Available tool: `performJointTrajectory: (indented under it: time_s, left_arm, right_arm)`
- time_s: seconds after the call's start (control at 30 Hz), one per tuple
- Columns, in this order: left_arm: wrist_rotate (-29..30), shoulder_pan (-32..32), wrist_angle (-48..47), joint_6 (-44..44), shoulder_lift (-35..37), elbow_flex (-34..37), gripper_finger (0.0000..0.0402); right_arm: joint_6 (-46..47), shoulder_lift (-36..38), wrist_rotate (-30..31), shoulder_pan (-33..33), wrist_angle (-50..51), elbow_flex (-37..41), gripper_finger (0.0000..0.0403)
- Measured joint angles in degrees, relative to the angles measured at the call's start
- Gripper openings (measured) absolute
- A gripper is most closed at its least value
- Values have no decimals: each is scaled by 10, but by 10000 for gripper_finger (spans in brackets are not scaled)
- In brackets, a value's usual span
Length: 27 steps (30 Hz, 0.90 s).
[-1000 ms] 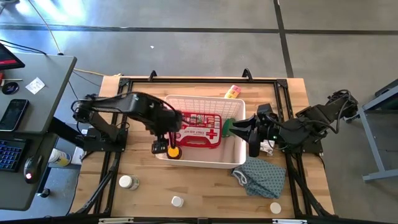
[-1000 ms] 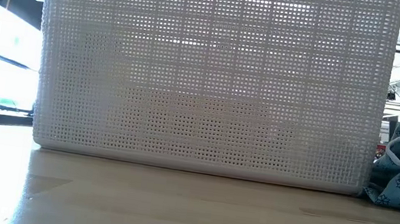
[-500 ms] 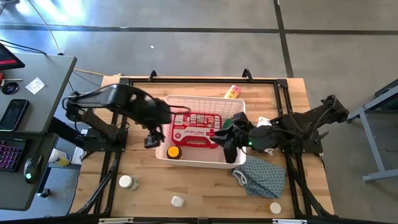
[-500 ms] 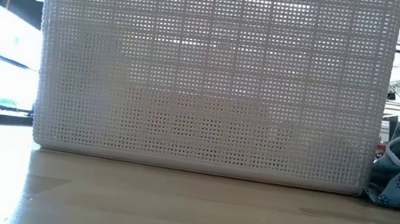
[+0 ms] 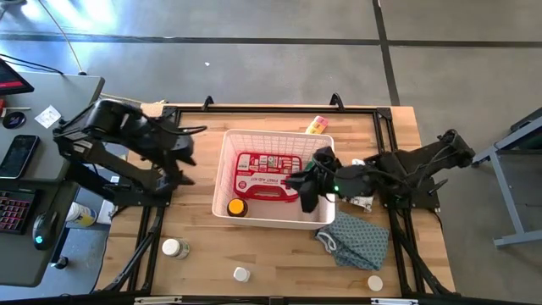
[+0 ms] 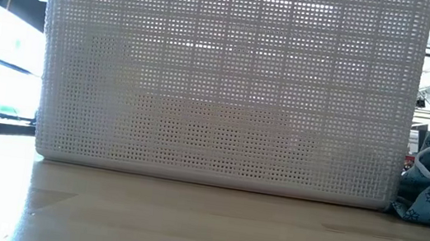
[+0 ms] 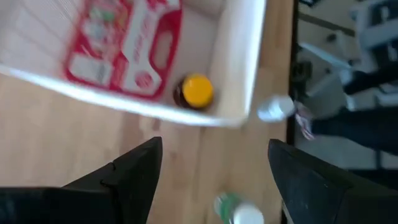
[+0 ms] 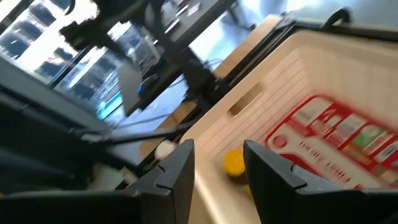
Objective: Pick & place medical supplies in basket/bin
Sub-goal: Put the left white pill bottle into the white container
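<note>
High view: the basket (image 5: 227,174) already holds the red case (image 5: 268,175) and a yellow-capped bottle (image 5: 236,207); three bottles (image 5: 174,248) wait on the bench (image 5: 279,263).

Left wrist view: my left pincer (image 7: 211,180) stands wide and empty, beside the basket.

Right wrist view: my right pincer (image 8: 217,168) gapes narrowly over the basket, nothing visibly held.
</note>
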<state>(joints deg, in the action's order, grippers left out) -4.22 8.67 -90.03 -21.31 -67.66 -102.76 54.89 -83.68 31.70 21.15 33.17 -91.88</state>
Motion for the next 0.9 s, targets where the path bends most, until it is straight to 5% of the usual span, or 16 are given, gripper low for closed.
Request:
performJointTrajectory:
  time_s: [0.17,0.47,0.67,0.9]
  left_arm:
    - [-62,0,-1,-33,92,128,326]
    - [-259,9,-1,-189,212,352,325]
    - [-283,93,6,-295,213,371,297]
    - [-250,215,77,-427,149,371,262]
  right_arm:
    - [-18,0,-6,-24,-5,0,129]
    - [-52,0,-80,-25,12,0,129]
    - [-29,0,-142,-1,37,0,129]
    - [-9,0,-85,78,78,0,129]
